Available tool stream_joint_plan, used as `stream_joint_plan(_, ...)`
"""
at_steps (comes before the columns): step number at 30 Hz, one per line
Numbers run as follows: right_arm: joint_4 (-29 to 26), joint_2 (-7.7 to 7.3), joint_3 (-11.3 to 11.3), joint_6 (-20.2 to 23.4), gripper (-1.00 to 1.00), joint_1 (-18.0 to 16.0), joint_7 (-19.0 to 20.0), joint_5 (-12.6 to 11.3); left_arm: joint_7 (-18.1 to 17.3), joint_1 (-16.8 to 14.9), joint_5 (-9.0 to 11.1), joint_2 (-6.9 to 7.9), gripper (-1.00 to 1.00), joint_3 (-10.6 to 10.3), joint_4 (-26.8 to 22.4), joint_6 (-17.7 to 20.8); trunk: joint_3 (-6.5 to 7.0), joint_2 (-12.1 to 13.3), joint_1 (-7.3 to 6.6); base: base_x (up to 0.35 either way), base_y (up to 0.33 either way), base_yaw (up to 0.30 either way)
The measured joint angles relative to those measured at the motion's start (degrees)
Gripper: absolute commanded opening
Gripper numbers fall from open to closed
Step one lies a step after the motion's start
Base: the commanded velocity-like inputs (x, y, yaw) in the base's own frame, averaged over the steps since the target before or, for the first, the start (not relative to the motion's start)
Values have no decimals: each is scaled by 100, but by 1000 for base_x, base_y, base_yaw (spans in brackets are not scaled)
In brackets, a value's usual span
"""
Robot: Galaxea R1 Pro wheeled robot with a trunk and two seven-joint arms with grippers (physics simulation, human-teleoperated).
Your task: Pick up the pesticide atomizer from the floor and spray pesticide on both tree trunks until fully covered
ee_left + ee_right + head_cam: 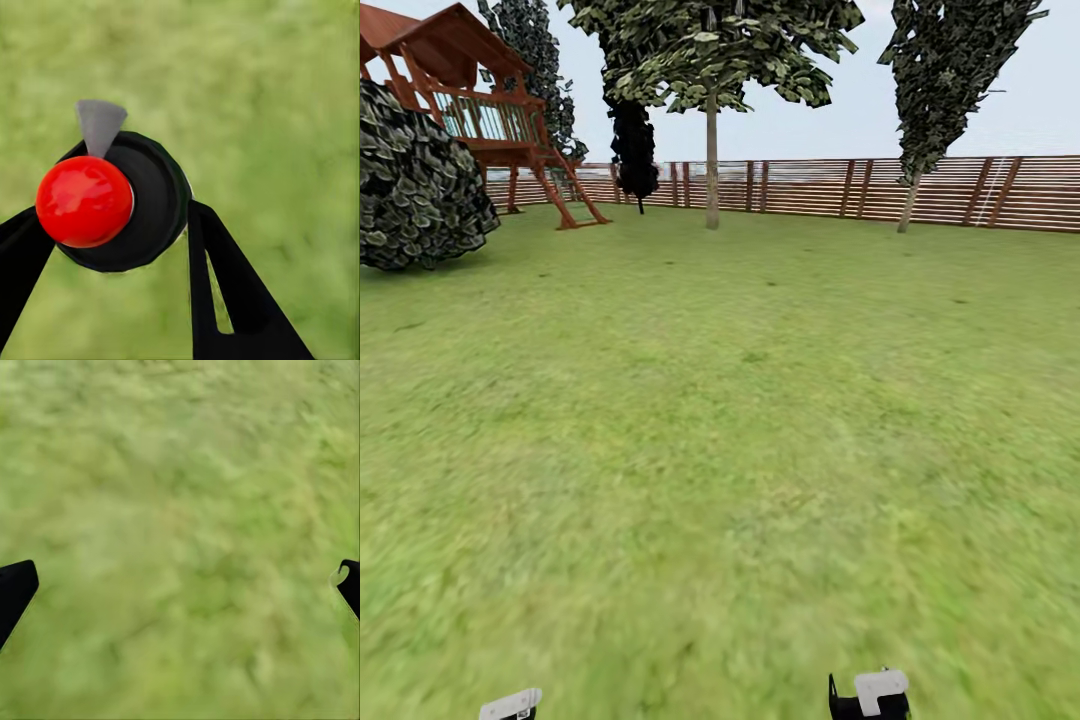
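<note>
The left gripper (112,247) is clamping a black round-bodied atomizer with a red ball cap (84,201), seemingly seen end-on, its grey nozzle (100,124) pointing away from the fingers. The right gripper (180,592) is hanging wide open over blurry green grass (180,472).

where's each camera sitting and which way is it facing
Head view: on the robot's head, facing forward over the lawn toward the fence and two trees; claw tops at the bottom edge.
Left wrist view: along the left claw, shut on the atomizer, grass below.
Right wrist view: along the open right claw, grass below.
Both wrist views share grass.
</note>
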Motion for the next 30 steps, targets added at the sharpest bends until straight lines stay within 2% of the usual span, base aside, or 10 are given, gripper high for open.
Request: stream_joint_plan(30,0,0,1,0,100,1,0,0,0,0,0,0,-100,0,0,-5,0,0,0,340,0,0)
